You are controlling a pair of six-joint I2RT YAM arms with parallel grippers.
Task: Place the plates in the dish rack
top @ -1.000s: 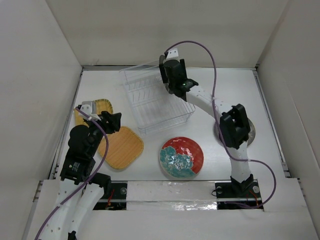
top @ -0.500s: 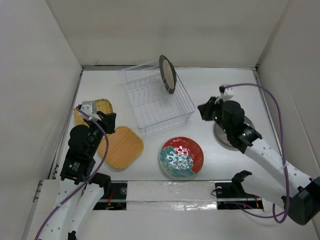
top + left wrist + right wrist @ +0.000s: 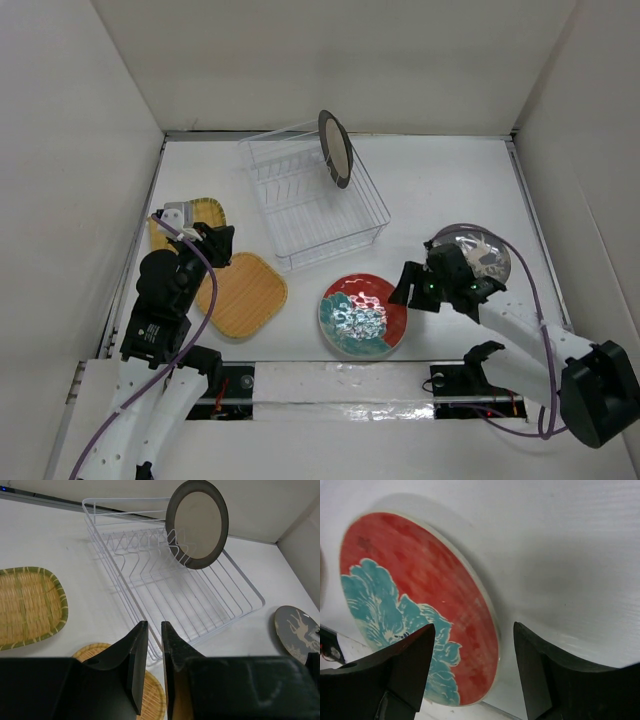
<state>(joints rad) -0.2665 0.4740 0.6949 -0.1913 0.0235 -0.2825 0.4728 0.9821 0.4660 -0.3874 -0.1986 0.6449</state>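
Nearest, the red-teal floral plate lies flat on the table just right of centre, and the right gripper sits low at its right edge, fingers spread wide and empty, the rim showing between them. A little farther, the left gripper hangs above the far edge of the near woven plate, fingers nearly together on nothing. The second woven plate lies beyond it to the left, and the grey deer plate lies flat well to the right. Farthest, the dish rack holds the dark-rimmed plate upright on edge at its far right end.
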